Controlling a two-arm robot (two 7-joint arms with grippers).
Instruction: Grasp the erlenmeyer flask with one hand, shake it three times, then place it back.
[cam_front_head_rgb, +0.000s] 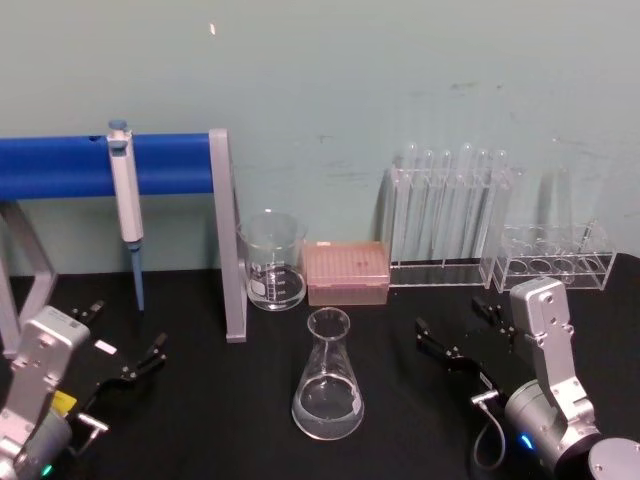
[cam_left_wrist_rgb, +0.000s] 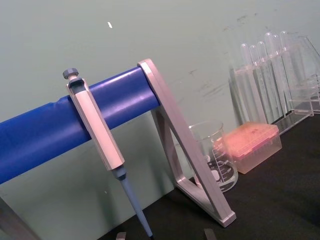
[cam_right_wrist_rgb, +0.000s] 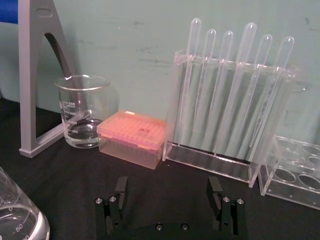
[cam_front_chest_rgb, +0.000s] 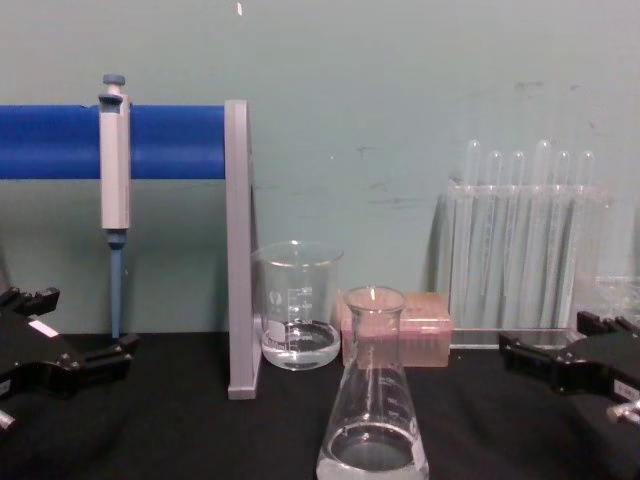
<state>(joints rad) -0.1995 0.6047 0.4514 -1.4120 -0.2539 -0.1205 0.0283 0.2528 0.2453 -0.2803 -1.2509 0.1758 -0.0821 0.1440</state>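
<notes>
The black counter (cam_front_head_rgb: 220, 420) spans the lower half of the head view, backed by a pale green wall. Along the upper left runs a blue bar (cam_front_head_rgb: 60, 165) on a grey frame (cam_front_head_rgb: 225, 240), with a pipette (cam_front_head_rgb: 125, 200) hanging from it, tip down. At the upper right, a clear rack of test tubes (cam_front_head_rgb: 450, 215) stands against the wall, and a second clear rack (cam_front_head_rgb: 550, 258) sits just beside it toward the right edge.

The erlenmeyer flask (cam_front_head_rgb: 328, 378) stands upright at the lower centre of the head view, alone on the counter, with a little clear liquid in its wide base. Neither claw touches it. Behind it, toward the wall, a pink tip box (cam_front_head_rgb: 346, 272) rests beside a glass beaker (cam_front_head_rgb: 272, 260), which stands close to the frame's upright.

The right claw (cam_front_head_rgb: 455, 335) sits at the lower right, well apart from the flask, with its fingers spread wide and nothing between them; the right wrist view shows the two fingertips (cam_right_wrist_rgb: 121, 186) far apart above bare counter. The left claw (cam_front_head_rgb: 125, 345) rests at the lower left, also spread and empty, near the pipette tip.
</notes>
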